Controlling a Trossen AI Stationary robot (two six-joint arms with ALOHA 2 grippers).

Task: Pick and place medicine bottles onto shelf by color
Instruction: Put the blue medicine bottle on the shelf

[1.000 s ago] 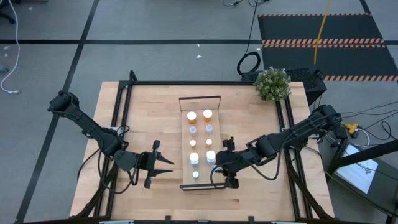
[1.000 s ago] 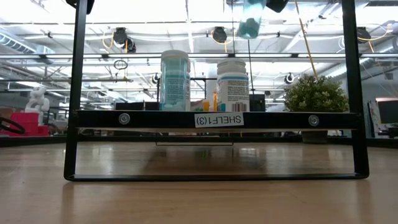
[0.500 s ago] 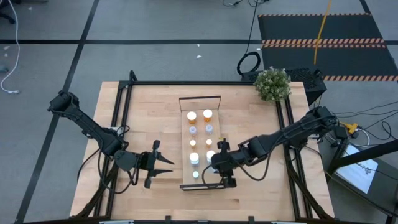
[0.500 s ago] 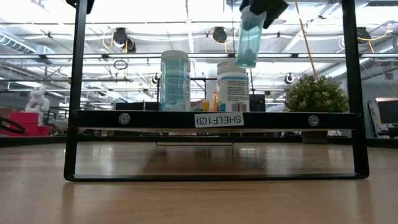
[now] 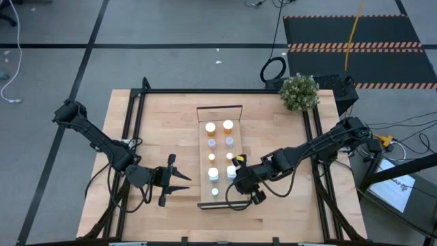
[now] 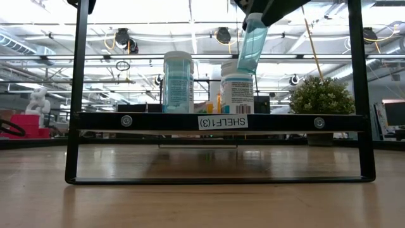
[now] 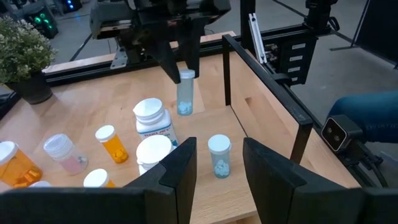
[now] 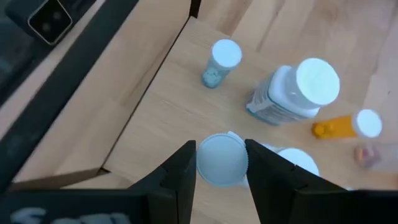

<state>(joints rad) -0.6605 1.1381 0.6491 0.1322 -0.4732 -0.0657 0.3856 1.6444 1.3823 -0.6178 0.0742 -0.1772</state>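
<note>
One shelf (image 5: 220,196), a long light-wood board with dark end rails, lies along the middle of the table (image 5: 287,212) and already carries two rows of medicine bottles (image 5: 212,173), white-capped, with orange ones at the far end and pale blue and white ones nearer the front. At its near end the right gripper (image 5: 238,179) hangs above the board with its fingers closed on the cap end of a slim pale blue bottle (image 6: 251,43); in the low view this bottle is suspended clear of the board and tilted, just beside a wider white bottle (image 6: 237,89). The left gripper (image 5: 183,183) waits over bare table beside the shelf, its fingers parted and holding nothing. Judged by appearance, the held bottle is light, rigid plastic with a smooth, probably slippery wall, so a grip high on the cap or neck, as now, lets it swing; a firm hold is advised. It is narrow and tall and should tip easily, so it ought to be brought upright before release, onto free board near the small blue bottle (image 7: 218,155) standing alone at that end.
</note>
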